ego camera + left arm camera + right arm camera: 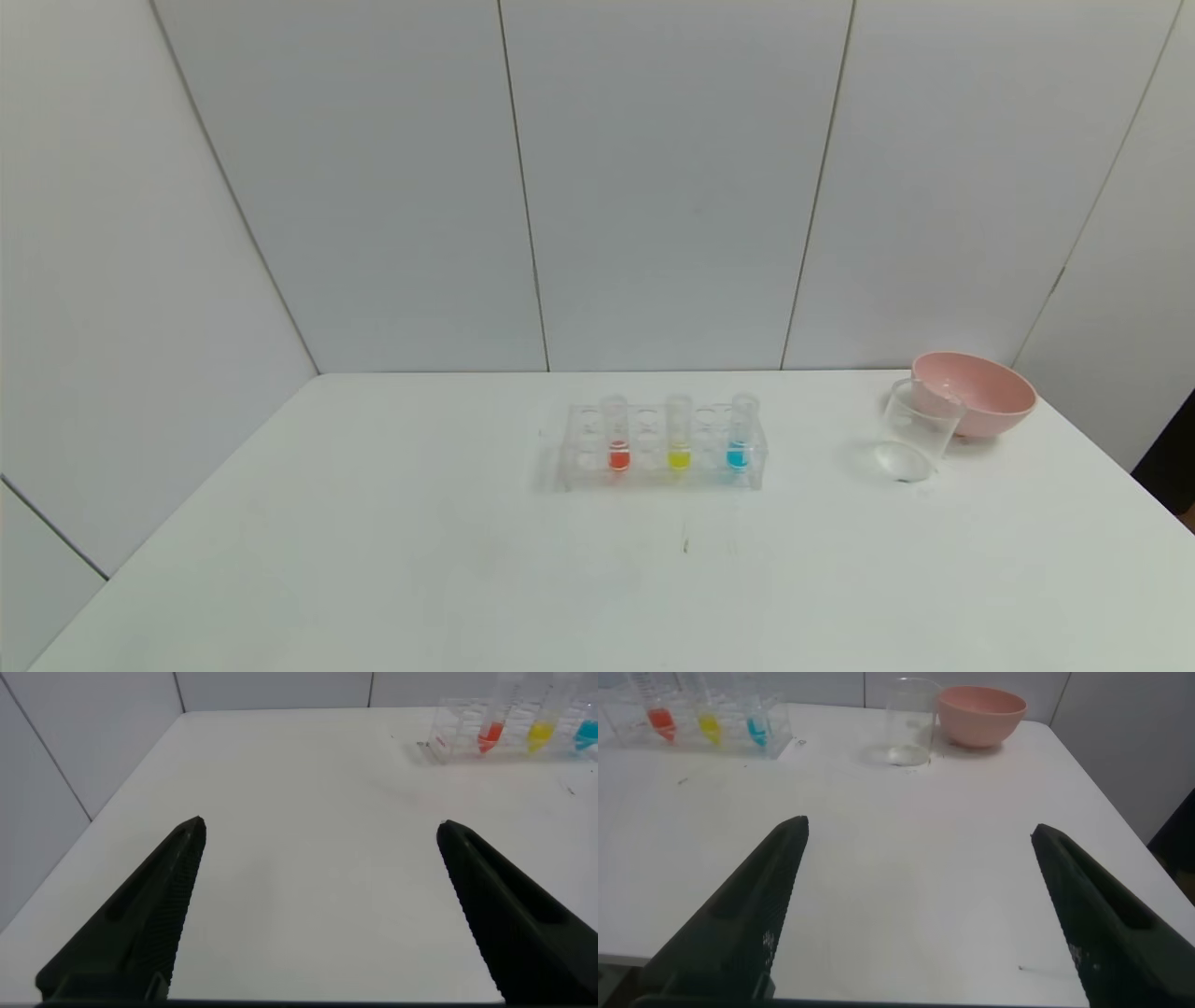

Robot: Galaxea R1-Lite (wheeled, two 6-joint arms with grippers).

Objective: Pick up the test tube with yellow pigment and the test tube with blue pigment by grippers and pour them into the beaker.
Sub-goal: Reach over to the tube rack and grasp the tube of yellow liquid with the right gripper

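The test tube with yellow pigment (679, 439) stands upright in a clear rack (663, 478) at the table's middle, and the test tube with blue pigment (739, 434) stands just right of it. Both also show in the wrist views: yellow tube (709, 723), blue tube (757, 726), yellow tube (539, 730), blue tube (587, 730). The clear beaker (918, 431) stands on the table to the right of the rack. My left gripper (320, 829) and right gripper (920, 829) are open over bare table, well short of the rack. Neither arm shows in the head view.
A tube with orange-red liquid (617, 437) stands in the rack left of the yellow one. A pink bowl (980, 392) sits right behind the beaker at the back right. The white table (373, 541) is walled by grey panels at the back and left.
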